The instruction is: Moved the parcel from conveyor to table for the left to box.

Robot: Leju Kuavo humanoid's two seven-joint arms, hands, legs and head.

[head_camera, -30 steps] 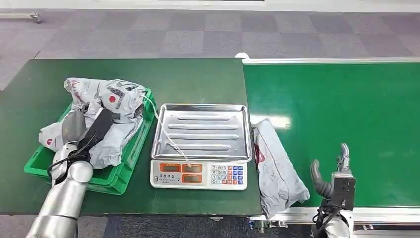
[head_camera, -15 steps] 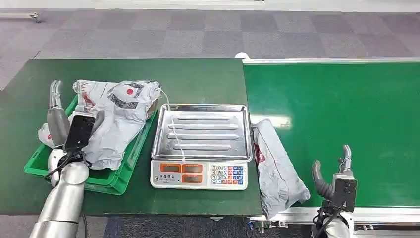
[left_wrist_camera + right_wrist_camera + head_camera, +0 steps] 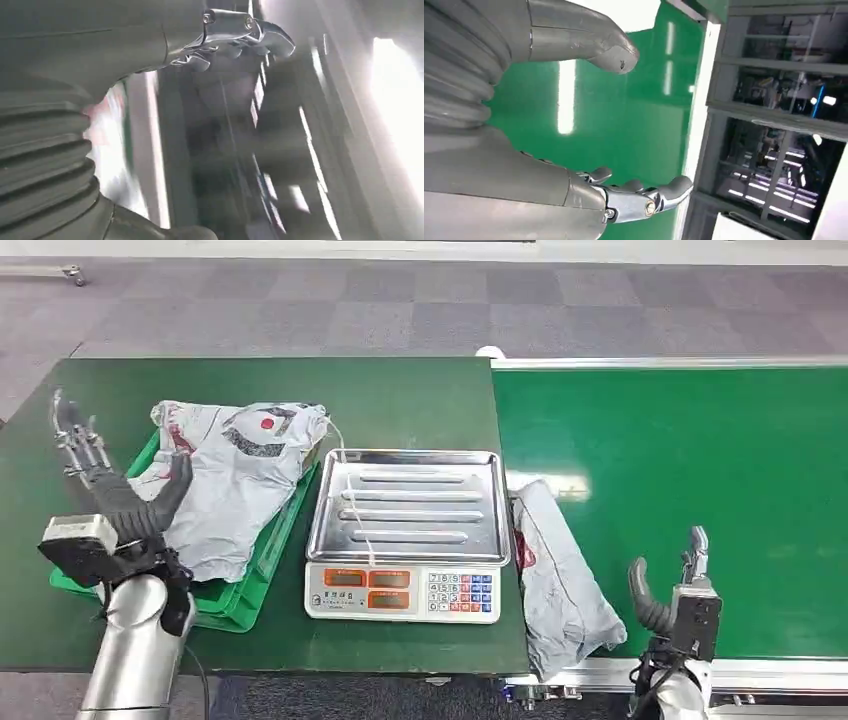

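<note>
Right hand [image 3: 672, 600] open, holding nothing, hovering at conveyor [image 3: 700, 480] edge — parcel [image 3: 555, 565] just to its left, beside scale [image 3: 405, 530]; left hand [image 3: 105, 495] spread, empty, by green box [image 3: 262, 558] — best to reach across low and grip mid-bag.

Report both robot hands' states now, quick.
Left robot hand: open, fingers spread, holding nothing, beside the green crate.
Right robot hand: open, empty, over the conveyor.
</note>
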